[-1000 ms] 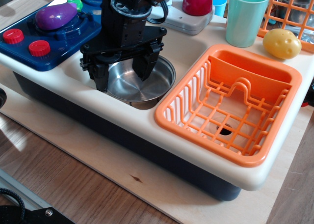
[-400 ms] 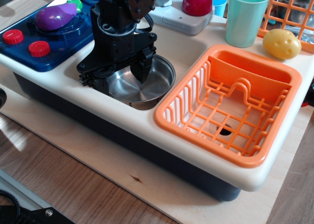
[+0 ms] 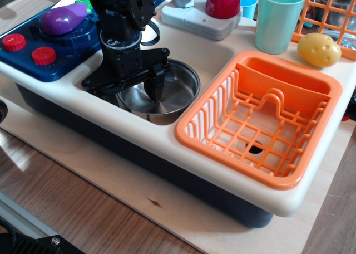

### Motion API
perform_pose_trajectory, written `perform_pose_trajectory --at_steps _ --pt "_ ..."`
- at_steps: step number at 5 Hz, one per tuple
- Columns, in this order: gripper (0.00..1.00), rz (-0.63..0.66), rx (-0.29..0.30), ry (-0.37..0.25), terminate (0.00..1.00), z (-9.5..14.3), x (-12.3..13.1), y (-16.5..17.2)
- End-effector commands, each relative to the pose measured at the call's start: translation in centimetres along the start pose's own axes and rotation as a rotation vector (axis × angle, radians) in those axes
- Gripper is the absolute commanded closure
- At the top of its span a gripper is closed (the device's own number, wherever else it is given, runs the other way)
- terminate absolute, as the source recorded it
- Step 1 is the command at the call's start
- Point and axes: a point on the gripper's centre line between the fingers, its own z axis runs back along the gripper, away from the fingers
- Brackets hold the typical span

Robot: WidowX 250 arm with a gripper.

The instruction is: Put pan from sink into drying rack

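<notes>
The shiny steel pan (image 3: 175, 89) lies in the cream-white sink (image 3: 217, 50), against its right side. My black gripper (image 3: 130, 92) is lowered into the sink over the pan's left part. Its jaws stand apart. One finger (image 3: 155, 88) reaches down inside the pan. The other finger is at the pan's left rim, partly hidden by the sink's front wall. I cannot tell whether the fingers touch the pan. The orange drying rack (image 3: 192, 128) sits right of the sink, with nothing in it.
A blue toy stove (image 3: 61, 42) with a purple eggplant (image 3: 62, 18) and red knobs is at the left. A teal cup (image 3: 278, 17), a yellow potato (image 3: 319, 49), an orange wire grid (image 3: 334, 9) and a magenta cup (image 3: 223, 0) stand behind the rack.
My gripper has moved left and down into the sink. Its right finger now reaches deeper into the pan. The pan has not moved.
</notes>
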Motion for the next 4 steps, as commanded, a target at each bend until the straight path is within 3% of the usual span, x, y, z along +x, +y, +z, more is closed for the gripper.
perform_pose_trajectory --at_steps 1,2,3,4 --pt "1.00 0.007 0.011 0.008 0.00 -0.3 0.2 -0.1" --pt "1.00 -0.002 0.034 -0.027 0.00 1.0 -0.1 -0.7" --pt "1.00 -0.031 0.046 -0.102 0.00 3.5 -0.4 -1.7" --pt "1.00 -0.056 0.039 -0.124 0.00 7.3 -0.7 -2.2"
